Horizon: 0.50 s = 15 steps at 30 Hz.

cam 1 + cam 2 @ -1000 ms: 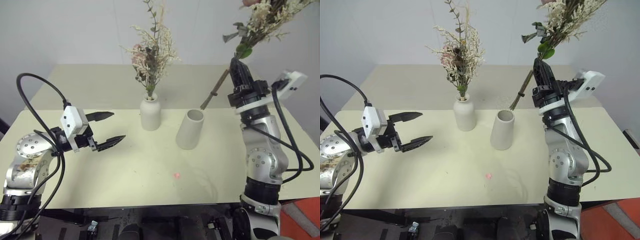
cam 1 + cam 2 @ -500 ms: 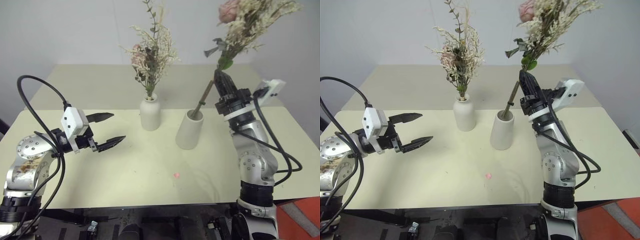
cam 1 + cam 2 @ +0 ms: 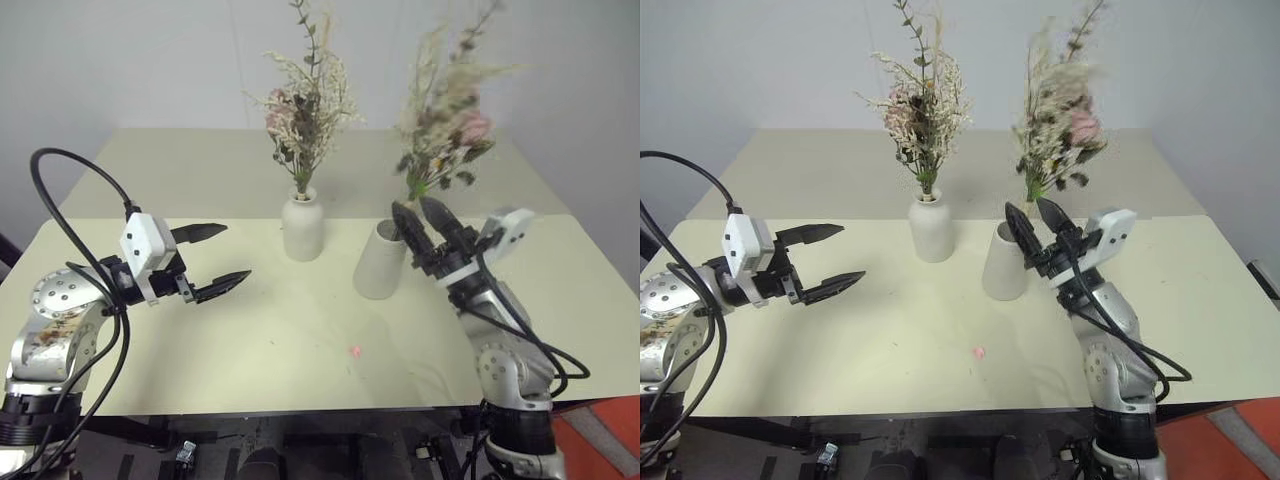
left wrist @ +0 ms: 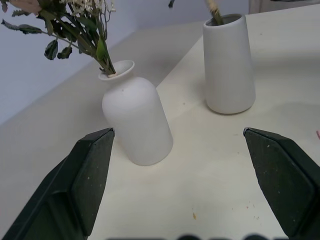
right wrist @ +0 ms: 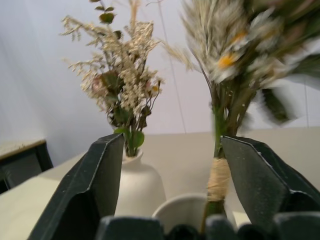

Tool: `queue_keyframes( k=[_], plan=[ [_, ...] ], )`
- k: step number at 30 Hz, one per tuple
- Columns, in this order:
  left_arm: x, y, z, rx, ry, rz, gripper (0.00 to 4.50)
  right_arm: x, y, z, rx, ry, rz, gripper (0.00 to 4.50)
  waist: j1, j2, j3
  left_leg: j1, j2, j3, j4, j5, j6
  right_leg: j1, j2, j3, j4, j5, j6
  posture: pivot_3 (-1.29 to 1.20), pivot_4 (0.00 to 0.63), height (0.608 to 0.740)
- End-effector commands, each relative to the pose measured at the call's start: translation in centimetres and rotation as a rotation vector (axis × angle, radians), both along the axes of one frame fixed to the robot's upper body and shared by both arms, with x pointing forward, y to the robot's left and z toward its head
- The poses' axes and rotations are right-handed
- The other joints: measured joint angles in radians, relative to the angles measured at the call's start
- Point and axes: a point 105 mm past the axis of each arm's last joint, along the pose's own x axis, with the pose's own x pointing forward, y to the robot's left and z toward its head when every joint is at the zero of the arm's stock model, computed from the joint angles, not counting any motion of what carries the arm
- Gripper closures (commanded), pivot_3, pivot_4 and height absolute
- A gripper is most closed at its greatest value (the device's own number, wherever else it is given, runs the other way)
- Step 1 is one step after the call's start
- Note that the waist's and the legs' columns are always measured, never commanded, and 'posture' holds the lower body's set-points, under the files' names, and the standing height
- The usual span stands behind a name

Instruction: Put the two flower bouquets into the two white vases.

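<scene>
On the left of the cream desk (image 3: 300, 330), the left gripper (image 3: 226, 258) hangs above the surface with its two black fingers (image 3: 200, 233) spread wide and nothing between them, pointing across toward the middle. Its wrist view looks out between those fingers and gives a close side look at both vases: the narrow-necked bottle vase (image 4: 136, 122) nearer, green stems entering its flared lip, and the plain cylinder vase (image 4: 227, 62) beyond it, a thin brown stem poking out of its mouth. The head views cannot show that stem inside the rim.

At the middle of the desk the head views show the bottle vase (image 3: 302, 226) standing upright with the first bouquet (image 3: 305, 105) rising tall from its neck, cream sprigs and a pink rose among the leaves. Just to its right, apart from it, stands the cylinder vase (image 3: 380, 262), and the second bouquet (image 3: 440, 130) stands in it, its head blurred, with a pink rose on its right side.

Right of that, the right gripper (image 3: 419, 223) sits close against the far right side of the cylinder vase, tilted upward, its fingers (image 3: 441, 220) parted. The right wrist view shows what the head views leave unclear: the bouquet's stems (image 5: 218, 175), bound with pale twine, stand in the open gap between the two fingers without either one pressing on them, running down into the vase mouth (image 5: 185, 210).
</scene>
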Motion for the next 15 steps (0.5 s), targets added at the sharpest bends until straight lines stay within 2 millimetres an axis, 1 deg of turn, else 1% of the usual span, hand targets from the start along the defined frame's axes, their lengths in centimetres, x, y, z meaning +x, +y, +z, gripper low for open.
queue_keyframes(
  k=[1, 3, 5, 6, 8, 10, 14, 15],
  plan=[
    [0.2, -0.3, 1.2, -0.004, -0.061, -0.017, 0.0, -1.1, -0.4, 1.6, -0.047, -0.073, -0.011, 1.02, 0.0, 0.0, 0.0, 0.0, 0.0, 0.0, 0.0, 0.0, 0.0, 0.0, 0.0, 0.0, 0.0, 0.0, 0.0, 0.0, 0.15, 0.74],
    [0.3, -0.4, 1.2, -0.007, -0.064, -0.024, 0.0, -1.5, -1.5, 1.6, -0.09, -0.063, -0.031, 1.02, 0.0, 0.0, 0.0, 0.001, 0.0, 0.0, 0.0, 0.0, 0.0, 0.0, 0.0, 0.0, 0.0, 0.0, 0.0, 0.0, 0.15, 0.74],
    [0.5, -0.5, 1.2, -0.006, -0.066, -0.027, 0.0, -2.1, -2.2, 1.4, -0.157, -0.053, -0.02, 1.02, 0.002, 0.0, 0.0, 0.0, 0.0, 0.0, 0.0, 0.0, 0.0, 0.0, 0.0, 0.0, -0.001, 0.0, 0.0, 0.0, 0.15, 0.74],
    [0.4, -0.5, 1.2, -0.007, -0.067, -0.029, 0.0, -2.7, -3.0, 1.4, -0.193, -0.04, 0.007, 1.02, 0.003, 0.0, 0.0, 0.0, 0.0, 0.0, 0.0, 0.0, 0.0, 0.0, 0.0, 0.0, -0.001, 0.0, 0.0, 0.0, 0.15, 0.74],
    [0.3, -0.4, 1.3, -0.007, -0.071, -0.032, 0.0, -3.7, -4.7, 1.4, -0.292, -0.017, 0.022, 1.02, 0.011, 0.0, 0.0, -0.001, 0.0, 0.0, 0.0, 0.0, 0.0, 0.0, 0.0, 0.0, -0.002, 0.0, 0.0, 0.0, 0.15, 0.74],
    [0.3, -0.3, 1.4, -0.008, -0.072, -0.032, 0.0, -4.1, -6.2, 1.4, -0.344, 0.021, 0.023, 1.02, 0.018, 0.0, 0.0, -0.001, 0.0, 0.0, 0.0, 0.0, 0.0, 0.001, -0.001, 0.0, -0.002, 0.0, 0.0, 0.0, 0.15, 0.74],
    [0.0, 0.4, 1.4, 0.005, -0.082, -0.007, 0.0, -5.9, -10.3, 2.8, -0.538, 0.079, 0.066, 1.02, 0.02, 0.0, 0.0, 0.002, 0.0, 0.001, 0.0, 0.0, 0.0, 0.004, 0.0, 0.0, -0.002, 0.0, 0.0, 0.0, 0.15, 0.74],
    [-0.1, 0.6, 1.4, 0.01, -0.085, -0.002, 0.0, -6.3, -11.0, 3.1, -0.586, 0.087, 0.078, 1.02, 0.021, 0.0, 0.0, 0.003, 0.0, 0.001, 0.0, 0.0, 0.0, 0.005, 0.0, 0.0, -0.003, -0.001, 0.0, 0.0, 0.15, 0.74]
  ],
)
